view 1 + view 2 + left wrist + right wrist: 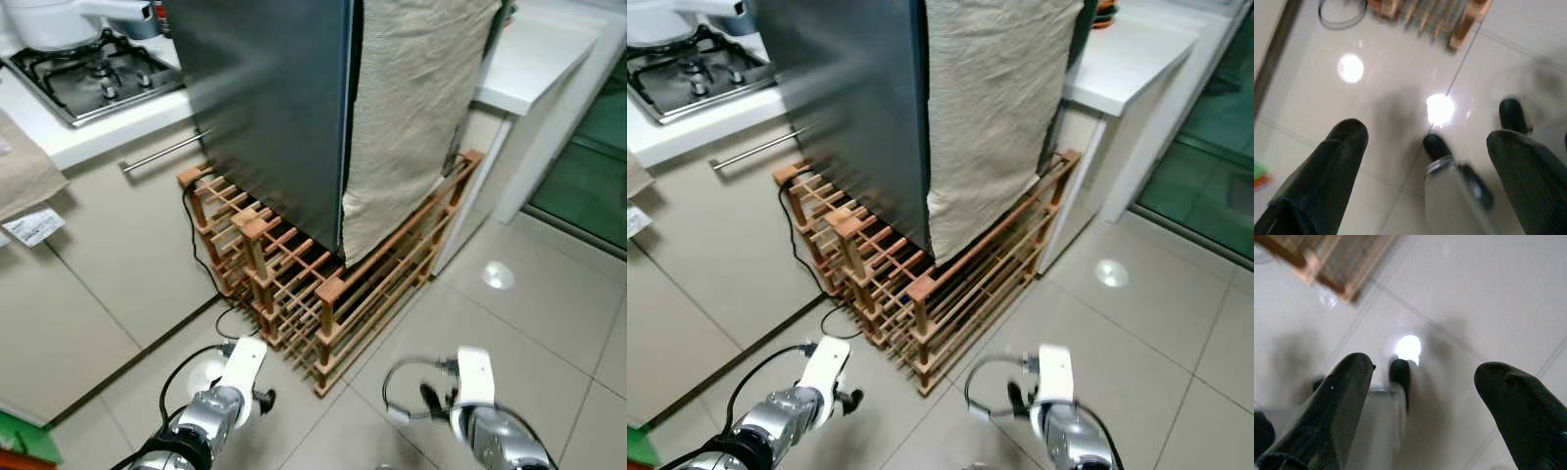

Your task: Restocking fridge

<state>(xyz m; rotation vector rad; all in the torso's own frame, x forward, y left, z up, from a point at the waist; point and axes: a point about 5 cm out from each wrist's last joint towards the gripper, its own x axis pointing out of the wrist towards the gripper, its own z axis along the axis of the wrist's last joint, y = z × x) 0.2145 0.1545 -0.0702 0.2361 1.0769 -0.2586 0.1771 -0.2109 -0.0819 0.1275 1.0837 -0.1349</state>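
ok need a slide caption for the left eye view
Robot faces a dark fridge draped with a beige cloth on a wooden rack, both arms low over the tiled floor.

There is one dark fridge (274, 108) with one beige cloth (411, 108) hanging on it, one wooden rack (323, 284) under it, one gas stove (93, 78) carrying one white pot (54, 22), and one black cable (201, 255).

A gas hob (93, 78) with a white pot (54, 24) sits at upper left. A wooden rack (323, 284) stands mid-frame, a black cable (196, 245) beside it. Beige cloth (411, 108) hangs above.
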